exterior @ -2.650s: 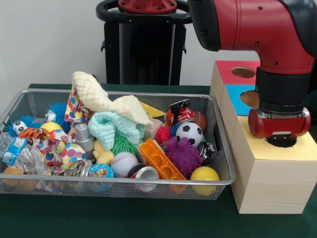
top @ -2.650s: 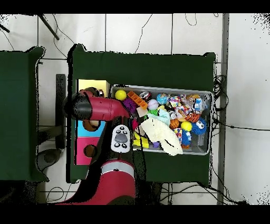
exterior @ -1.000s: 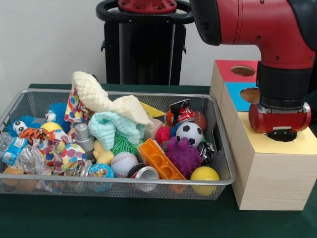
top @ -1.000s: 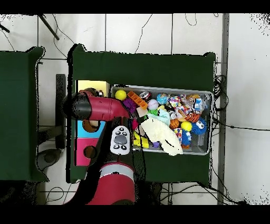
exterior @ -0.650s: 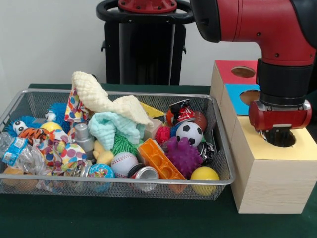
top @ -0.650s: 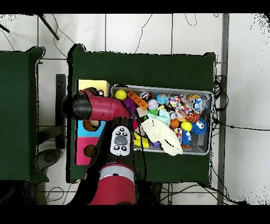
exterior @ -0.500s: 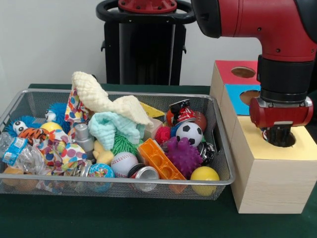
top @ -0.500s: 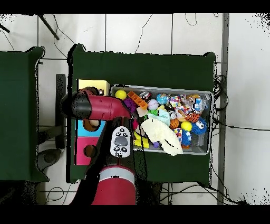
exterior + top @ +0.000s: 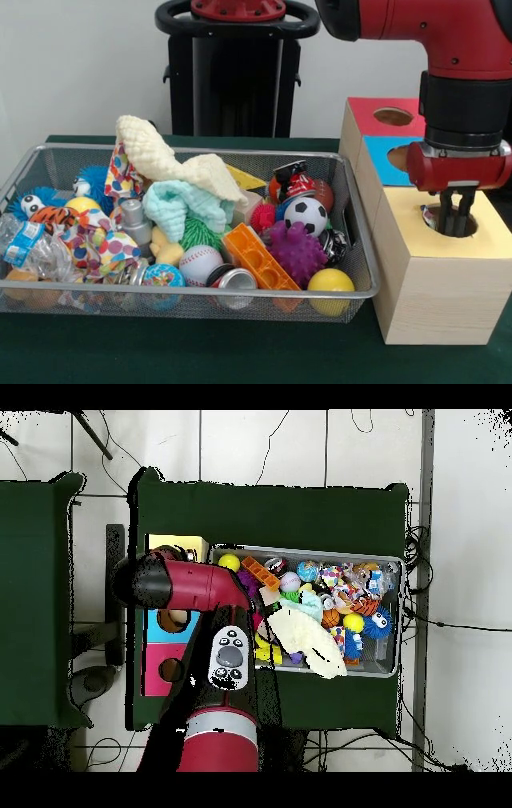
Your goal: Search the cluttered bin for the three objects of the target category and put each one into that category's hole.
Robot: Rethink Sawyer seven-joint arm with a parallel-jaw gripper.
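The wire mesh bin (image 9: 192, 293) is full of toys and cloths; it also shows in the overhead view (image 9: 300, 549). One spotted cloth (image 9: 118, 172) hangs at the back left under the cream knitted cloth (image 9: 172, 160). Another spotted cloth (image 9: 102, 244) lies at the front left. A third does not show. My gripper (image 9: 454, 216) hangs straight over the round hole (image 9: 430, 218) of the yellow-faced box (image 9: 488, 242), its tips at the hole's mouth. The jaws stand slightly apart with nothing between them. In the overhead view the arm (image 9: 190, 584) hides the gripper.
The blue-faced box (image 9: 382, 164) and the red-faced box (image 9: 370, 108) stand behind the yellow one. A mint fluffy cloth (image 9: 188, 204), an orange brick (image 9: 258, 256), a purple spiky ball (image 9: 298, 250), a soccer ball (image 9: 306, 214) and a yellow ball (image 9: 330, 282) fill the bin.
My gripper has risen straight up, its fingertips still in the yellow box's hole, so the upper part of its fingers now shows above the hole. Nothing in the bin has moved.
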